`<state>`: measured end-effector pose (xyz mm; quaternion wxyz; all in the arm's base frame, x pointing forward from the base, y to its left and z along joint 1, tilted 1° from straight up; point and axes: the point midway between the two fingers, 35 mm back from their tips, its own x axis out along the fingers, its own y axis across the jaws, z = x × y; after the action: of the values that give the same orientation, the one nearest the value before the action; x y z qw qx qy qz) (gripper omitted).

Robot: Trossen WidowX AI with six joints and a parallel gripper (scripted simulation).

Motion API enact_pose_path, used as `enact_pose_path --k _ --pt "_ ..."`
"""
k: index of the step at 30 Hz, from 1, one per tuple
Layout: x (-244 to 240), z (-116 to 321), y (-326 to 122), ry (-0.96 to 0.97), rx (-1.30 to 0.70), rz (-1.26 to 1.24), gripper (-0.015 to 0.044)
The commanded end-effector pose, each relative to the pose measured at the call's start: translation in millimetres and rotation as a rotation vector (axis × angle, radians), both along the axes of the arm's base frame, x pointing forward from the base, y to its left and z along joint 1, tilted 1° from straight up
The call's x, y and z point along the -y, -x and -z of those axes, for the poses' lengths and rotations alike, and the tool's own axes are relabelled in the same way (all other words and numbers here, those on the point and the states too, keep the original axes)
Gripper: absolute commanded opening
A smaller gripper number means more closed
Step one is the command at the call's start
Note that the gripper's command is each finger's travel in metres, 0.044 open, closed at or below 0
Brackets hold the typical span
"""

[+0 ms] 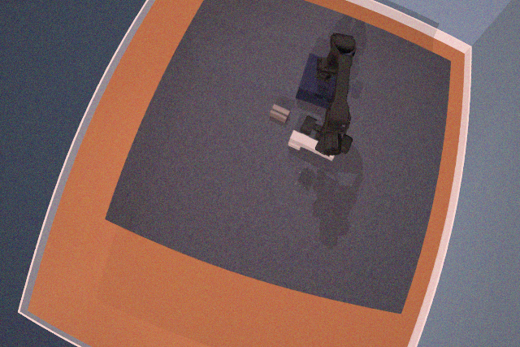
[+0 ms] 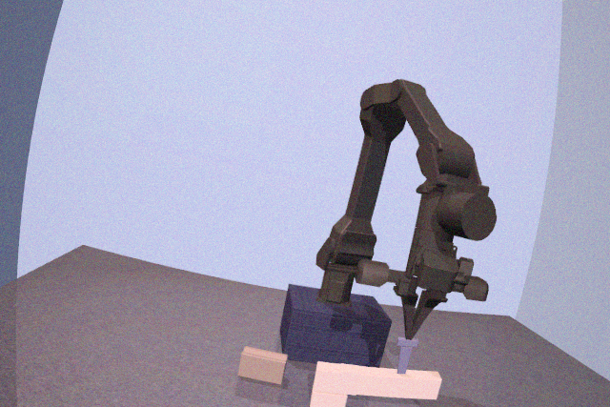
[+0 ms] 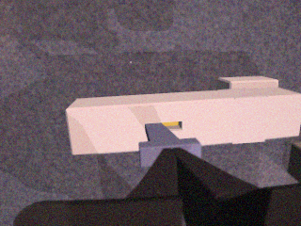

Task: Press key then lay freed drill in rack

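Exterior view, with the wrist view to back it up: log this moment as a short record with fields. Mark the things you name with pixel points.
gripper: shut, nothing held (image 2: 408, 336) (image 3: 176, 151)
fingertips: directly over the purple T-shaped piece (image 2: 404, 356) (image 3: 170, 151); contact cannot be confirmed
purple T-shaped piece: upright in the pale block (image 1: 303, 140) (image 2: 374, 380) (image 3: 212, 118), its head above the top face
slot: yellow part (image 3: 170, 123) visible inside
grooved tan block (image 1: 279, 113) (image 2: 260, 366): separate from the pale block
arm base: on navy box (image 1: 308, 83) (image 2: 330, 343)

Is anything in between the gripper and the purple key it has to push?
Nothing visible does: the gripper, shut, is right at the top of the purple key, which sticks up from the pale block.
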<state>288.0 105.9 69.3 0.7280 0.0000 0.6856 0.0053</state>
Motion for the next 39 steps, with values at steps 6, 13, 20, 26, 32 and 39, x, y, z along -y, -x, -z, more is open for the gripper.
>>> enact_pose_path --k 6,13,20,26,32,39 --pt "-5 13 6 -0.005 -0.027 -0.006 0.0000" --pt "-5 16 6 -0.005 -0.027 -0.006 0.0000" --pt "-5 18 6 -0.005 -0.027 -0.006 0.0000" --pt "-6 21 6 -0.005 -0.027 -0.006 0.0000" --pt "-6 24 6 -0.005 -0.027 -0.006 0.0000" --pt "-7 28 6 -0.005 -0.028 -0.006 0.0000"
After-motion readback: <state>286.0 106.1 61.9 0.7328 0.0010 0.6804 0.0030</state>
